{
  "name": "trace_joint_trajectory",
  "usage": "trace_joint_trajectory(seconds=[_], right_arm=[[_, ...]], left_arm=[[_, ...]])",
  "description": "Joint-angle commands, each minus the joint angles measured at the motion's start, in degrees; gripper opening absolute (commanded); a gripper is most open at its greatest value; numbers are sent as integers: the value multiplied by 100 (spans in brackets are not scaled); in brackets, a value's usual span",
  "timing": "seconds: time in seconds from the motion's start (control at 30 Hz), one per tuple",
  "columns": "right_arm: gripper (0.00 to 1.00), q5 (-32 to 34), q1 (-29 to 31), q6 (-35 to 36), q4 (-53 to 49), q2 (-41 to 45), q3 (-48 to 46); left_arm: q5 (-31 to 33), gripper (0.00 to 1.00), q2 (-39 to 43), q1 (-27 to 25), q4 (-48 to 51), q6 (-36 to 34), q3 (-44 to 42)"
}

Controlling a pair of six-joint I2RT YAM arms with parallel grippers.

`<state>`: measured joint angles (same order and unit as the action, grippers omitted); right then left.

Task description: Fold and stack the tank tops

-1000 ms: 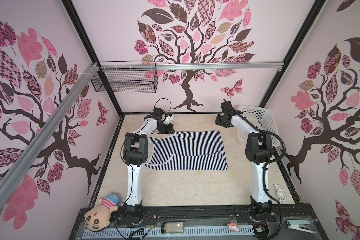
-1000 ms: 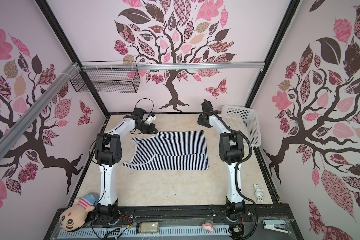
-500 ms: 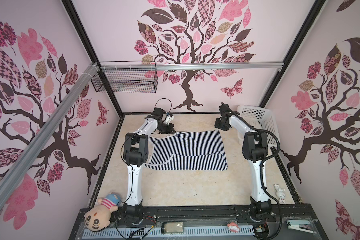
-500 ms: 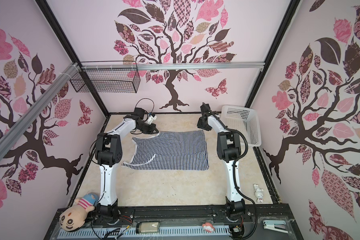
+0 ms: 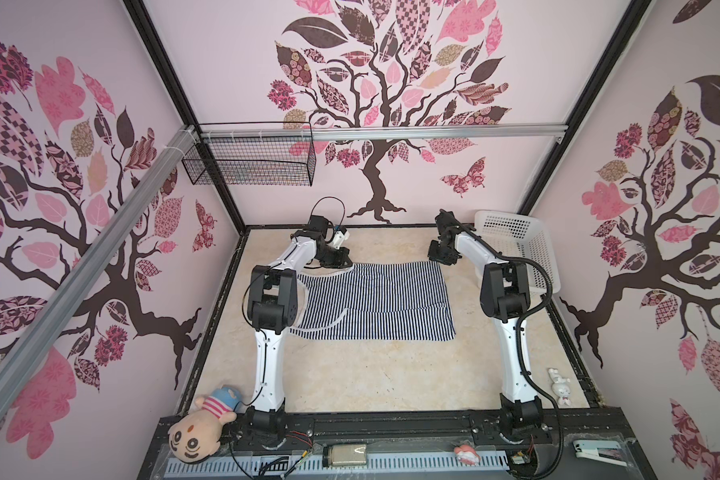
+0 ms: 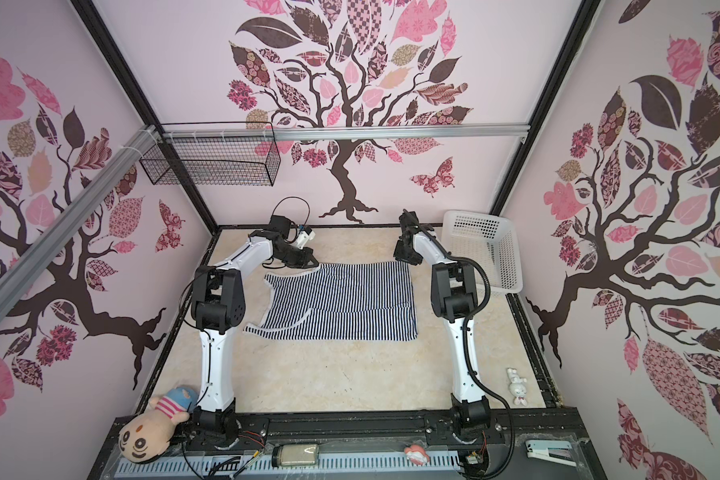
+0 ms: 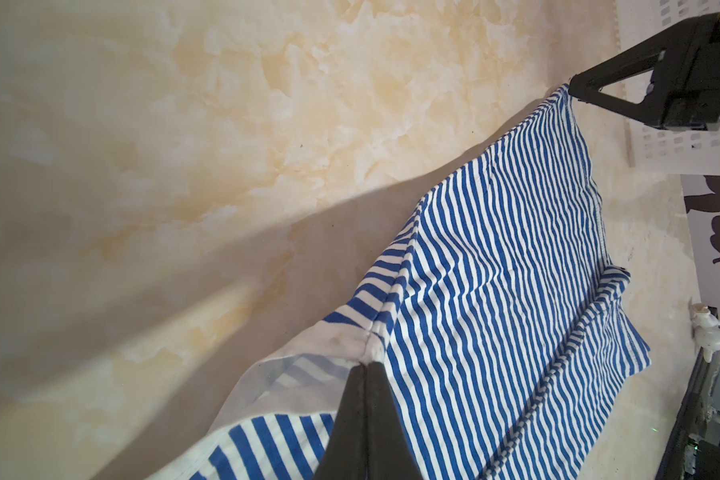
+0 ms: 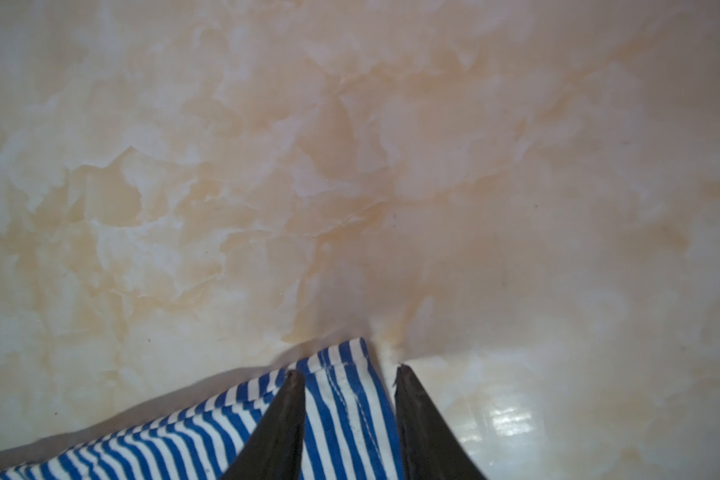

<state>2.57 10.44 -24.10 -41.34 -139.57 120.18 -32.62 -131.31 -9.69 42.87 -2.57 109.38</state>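
Observation:
One navy-and-white striped tank top (image 5: 375, 299) (image 6: 341, 299) lies spread on the marble table, its lower part folded over. My left gripper (image 5: 338, 259) (image 6: 308, 262) (image 7: 364, 365) is shut on the white-edged underarm on the top's far side, lifting it slightly. My right gripper (image 5: 441, 257) (image 6: 406, 257) (image 8: 346, 374) is at the far right hem corner. Its jaws stand apart, with the striped corner (image 8: 341, 395) between them. The left wrist view also shows the right gripper (image 7: 574, 89) at that corner.
A white plastic basket (image 5: 528, 249) stands at the back right, close to the right arm. On the back wall hangs a black wire basket (image 5: 250, 162). A plush doll (image 5: 200, 424) lies at the front left and a small white figurine (image 5: 560, 386) at the front right.
My right gripper has come down and inward to the tank top's far right corner, and its jaws have narrowed. The left gripper has held its grip and place.

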Motion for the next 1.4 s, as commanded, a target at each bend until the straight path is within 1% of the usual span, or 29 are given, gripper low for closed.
trace_joint_trajectory(seconds=[0.0, 0.03, 0.27, 0.33, 0.4, 0.5, 0.53, 0.6, 0.63, 0.77, 0.9, 1.03, 1.07, 1.37], right_arm=[[36, 7, 2, 28, -93, -132, 109], [36, 7, 2, 28, -100, -320, 134], [36, 46, 2, 32, -233, -575, 410], [34, 28, 2, 28, -240, -611, 410], [24, 33, 2, 28, -258, -608, 410], [12, 33, 2, 19, -273, -511, 410], [10, 41, 2, 15, -252, -453, 410], [4, 59, 2, 2, -161, -261, 267], [3, 75, 2, -3, -118, -229, 188], [4, 43, 2, -16, 171, 514, -330], [4, -5, 2, -84, 1054, 1403, -1597], [5, -22, 10, -112, 1303, 1960, -2261], [5, -33, 3, -113, 1350, 2079, -2423], [5, -281, 11, -274, 1670, 3042, -3650]], left_arm=[[-87, 0, 97, -22, -50, 39, 145], [-88, 0, 97, -19, -51, 45, 140], [-95, 0, 114, -33, -47, 62, 145], [-95, 0, 114, -30, -51, 63, 145], [-87, 0, 123, -32, -37, 63, 145], [-69, 0, 132, -30, -24, 63, 145], [-69, 0, 132, -30, -17, 64, 297], [-69, 0, 140, -32, -3, 64, 337], [-69, 0, 149, -33, 7, 63, 346], [-86, 0, 208, -32, 3, 80, 347], [-122, 0, 278, -41, -8, 121, 291], [-171, 0, 416, -47, -55, 143, 224], [-191, 0, 467, -50, -60, 143, 18], [-103, 0, 1022, -68, -231, -35, -824]])
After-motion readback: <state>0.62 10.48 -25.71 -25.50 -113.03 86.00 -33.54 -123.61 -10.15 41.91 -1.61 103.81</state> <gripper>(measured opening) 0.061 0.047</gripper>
